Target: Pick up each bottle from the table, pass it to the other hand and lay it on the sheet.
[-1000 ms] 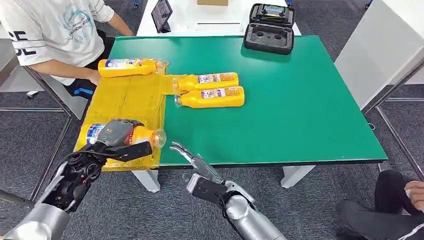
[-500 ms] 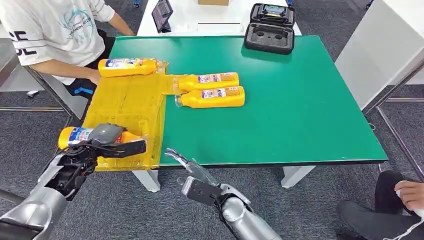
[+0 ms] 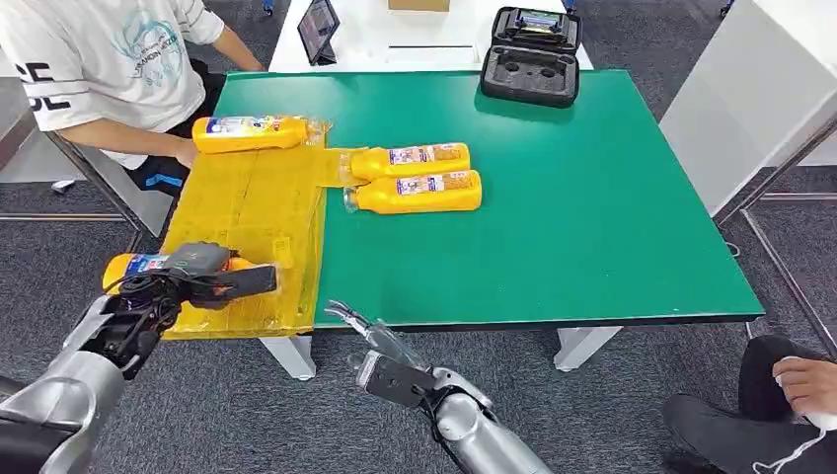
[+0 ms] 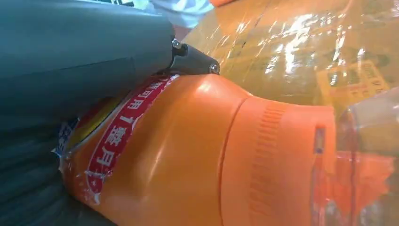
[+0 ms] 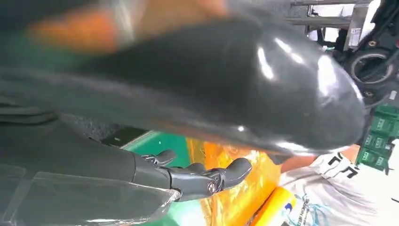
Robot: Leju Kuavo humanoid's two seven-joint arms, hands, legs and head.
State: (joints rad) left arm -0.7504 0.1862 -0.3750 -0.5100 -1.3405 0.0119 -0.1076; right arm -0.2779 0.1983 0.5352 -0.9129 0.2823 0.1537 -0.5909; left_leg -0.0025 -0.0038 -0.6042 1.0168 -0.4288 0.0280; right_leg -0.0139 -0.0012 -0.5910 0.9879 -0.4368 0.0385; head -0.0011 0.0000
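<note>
An orange bottle (image 3: 138,267) with a red and blue label is gripped by the left hand (image 3: 202,276) over the yellow sheet (image 3: 252,212). Its writing can partly be read. The right hand (image 3: 380,341) is held open, empty.

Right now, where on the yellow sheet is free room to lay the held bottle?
The sheet is bare between the far bottle and the left hand, which grips a bottle at its near edge. The sheet's right edge is crowded by two bottles.
</note>
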